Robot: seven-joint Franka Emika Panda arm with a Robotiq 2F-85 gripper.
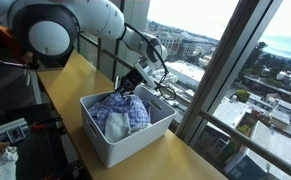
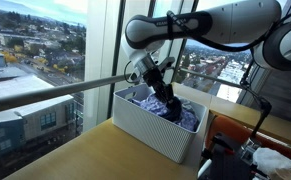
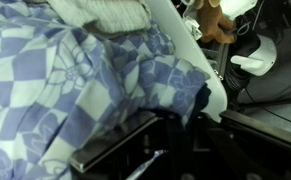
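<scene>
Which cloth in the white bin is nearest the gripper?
The dark navy cloth, held in the gripper; the plain white ribbed cloth lies farther off.

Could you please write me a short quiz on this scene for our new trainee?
1. Which pattern does the patterned cloth show? A red stripes, B blue and white checks, C plain black.
2. True or false: the white bin is empty.
3. Fill in: the claw reaches into the bin at the navy cloth with its jaws ____.
Key: 1 B; 2 false, the cloth lies in it; 3 shut.
</scene>
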